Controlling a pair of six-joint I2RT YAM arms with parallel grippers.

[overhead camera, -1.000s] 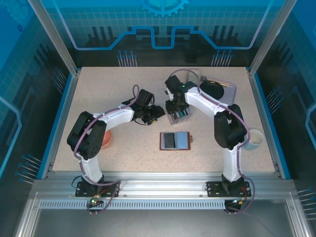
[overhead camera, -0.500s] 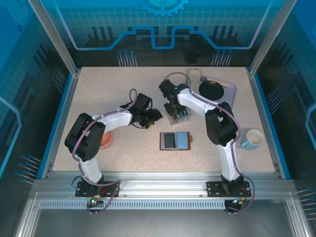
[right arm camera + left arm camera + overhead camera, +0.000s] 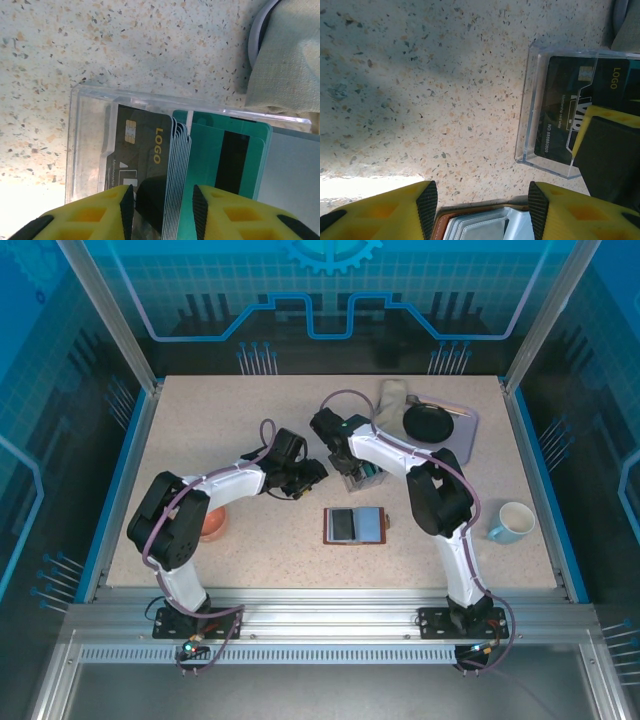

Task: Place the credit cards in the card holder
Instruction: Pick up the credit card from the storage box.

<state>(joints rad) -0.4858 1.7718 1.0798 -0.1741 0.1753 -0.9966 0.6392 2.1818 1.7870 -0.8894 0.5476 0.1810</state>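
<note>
Several cards [image 3: 177,150], grey, teal and one black, lie fanned in the clear tray [image 3: 87,145], straight ahead of the right fingers [image 3: 85,217]; these are part spread, astride the grey stack, long edges running away from the tips; right arm nearest; left fingers [image 3: 385,210] spread, empty, beside the tray; holder [image 3: 355,525] open on the surface [image 3: 200,430], nearer the bases; cards' near ends hidden; pad contact unclear.
</note>
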